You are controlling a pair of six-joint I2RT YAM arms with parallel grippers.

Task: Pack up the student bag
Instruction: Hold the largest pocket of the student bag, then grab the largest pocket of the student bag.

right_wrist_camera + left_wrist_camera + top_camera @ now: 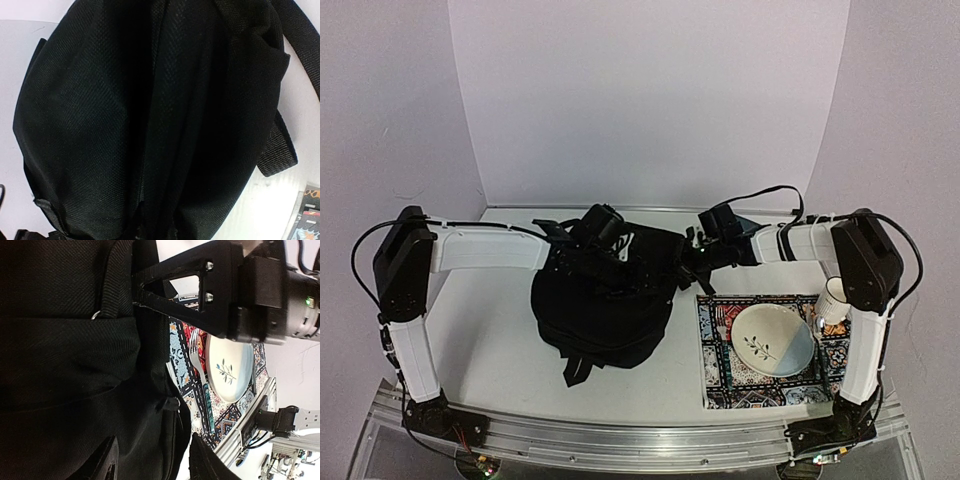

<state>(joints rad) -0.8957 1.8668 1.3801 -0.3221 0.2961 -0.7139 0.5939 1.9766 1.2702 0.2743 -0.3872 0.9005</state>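
The student bag (605, 310), a big soft black backpack, lies in the middle of the table with its straps trailing toward the near edge. My left gripper (607, 237) is over the bag's top. In the left wrist view its fingers (102, 465) stand apart, open, straddling the bag (65, 365) by its zipper. My right gripper (692, 262) is at the bag's upper right edge. The left wrist view shows its tip (137, 297) pinched on the fabric. Black fabric (150, 125) fills the right wrist view, its folds running to the bottom centre, and hides those fingers.
A patterned mat (760, 392) lies right of the bag with a pale plate (772, 338) and a fork (196, 355) with a teal handle (207, 405) on it. A white cup (833, 300) stands by the right arm. An aluminium rail (640, 440) runs along the near edge.
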